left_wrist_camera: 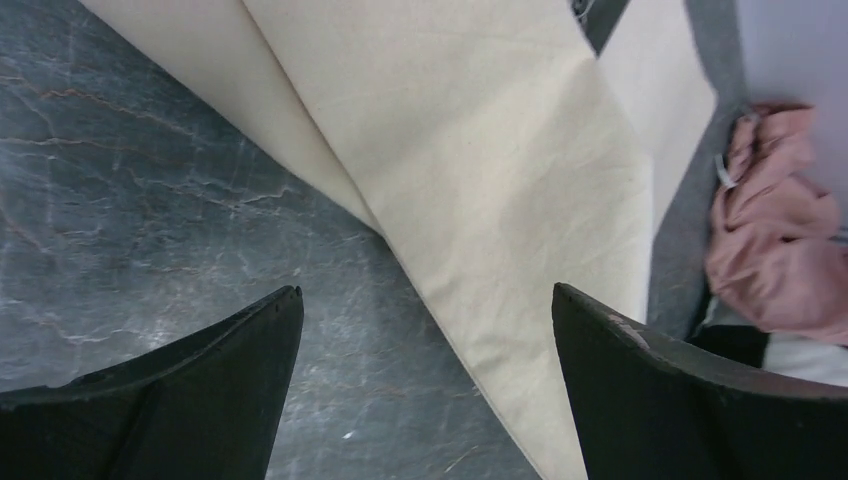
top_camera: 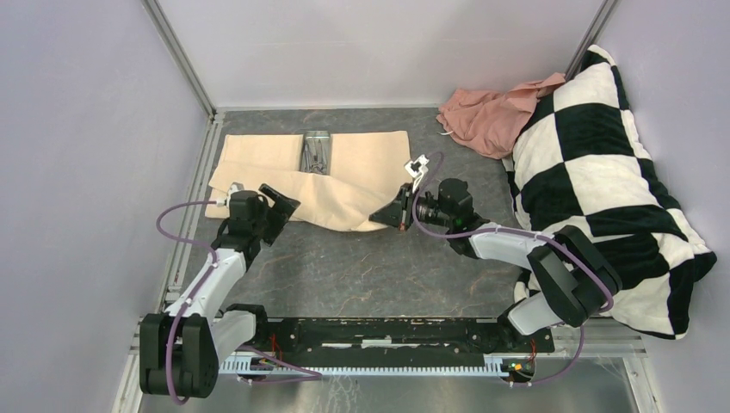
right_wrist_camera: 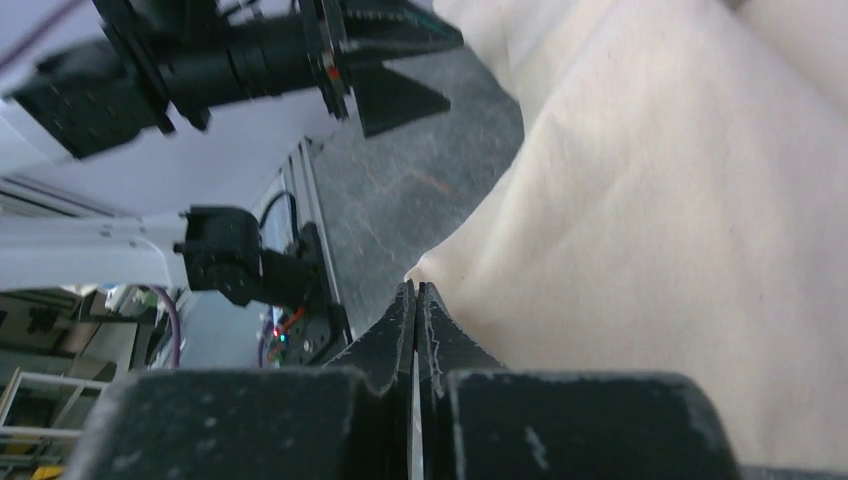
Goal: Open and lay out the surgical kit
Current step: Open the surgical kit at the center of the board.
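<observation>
The surgical kit's beige cloth wrap (top_camera: 344, 172) lies partly unfolded at the back of the table. On it sits a small steel tray (top_camera: 317, 138) holding silver instruments (top_camera: 315, 158). My right gripper (top_camera: 385, 218) is shut on the pointed near corner of the cloth (right_wrist_camera: 640, 180), and the fabric bunches right at its closed tips (right_wrist_camera: 415, 290). Over the dark tabletop by the wrap's near left edge hovers my left gripper (top_camera: 282, 206), open and holding nothing. In the left wrist view the cloth (left_wrist_camera: 480, 150) has its slanting edge running between the spread fingers (left_wrist_camera: 425, 292).
A crumpled pink cloth (top_camera: 482, 116) lies at the back right beside a large black-and-white checked pillow (top_camera: 603, 172) along the right side. Metal frame rails (top_camera: 194, 198) border the left edge. Purple walls enclose the dark marbled tabletop (top_camera: 361, 267).
</observation>
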Tool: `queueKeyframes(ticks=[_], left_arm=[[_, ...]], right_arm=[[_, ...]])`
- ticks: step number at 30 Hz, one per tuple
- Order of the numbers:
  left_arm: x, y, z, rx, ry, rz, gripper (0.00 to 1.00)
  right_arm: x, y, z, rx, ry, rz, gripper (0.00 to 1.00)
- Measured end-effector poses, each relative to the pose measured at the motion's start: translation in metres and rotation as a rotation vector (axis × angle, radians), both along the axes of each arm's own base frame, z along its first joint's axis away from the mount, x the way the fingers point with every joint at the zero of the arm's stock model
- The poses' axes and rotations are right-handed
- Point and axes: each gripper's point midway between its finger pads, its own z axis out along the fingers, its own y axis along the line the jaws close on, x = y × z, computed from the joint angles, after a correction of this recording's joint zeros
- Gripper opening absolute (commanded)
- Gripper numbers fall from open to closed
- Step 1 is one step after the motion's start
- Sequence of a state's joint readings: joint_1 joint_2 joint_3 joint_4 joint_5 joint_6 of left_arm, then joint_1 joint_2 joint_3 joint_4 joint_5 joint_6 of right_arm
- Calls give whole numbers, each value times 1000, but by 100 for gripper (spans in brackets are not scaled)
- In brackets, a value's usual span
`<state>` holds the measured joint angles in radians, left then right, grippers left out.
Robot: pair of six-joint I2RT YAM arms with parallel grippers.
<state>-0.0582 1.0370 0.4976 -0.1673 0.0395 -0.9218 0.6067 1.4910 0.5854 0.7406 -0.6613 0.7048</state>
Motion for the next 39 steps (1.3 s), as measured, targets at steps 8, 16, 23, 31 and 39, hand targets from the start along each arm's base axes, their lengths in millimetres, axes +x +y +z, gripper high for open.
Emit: queueKeyframes(ticks=[8, 16, 23, 31, 39], left_arm=[[23, -10, 4, -237, -113, 128, 100], [49, -21, -7, -393, -110, 157, 97], [64, -14, -11, -449, -135, 203, 85], [64, -1, -25, -484, -113, 268, 69], [66, 3, -27, -492, -117, 284, 71]], right_arm=[[32, 0, 47, 99, -37, -67, 0], [44, 0, 67, 141, -54, -83, 0], [44, 1, 67, 143, -47, -83, 0], [45, 1, 68, 147, -41, -83, 0], [45, 1, 68, 149, -38, -84, 0]])
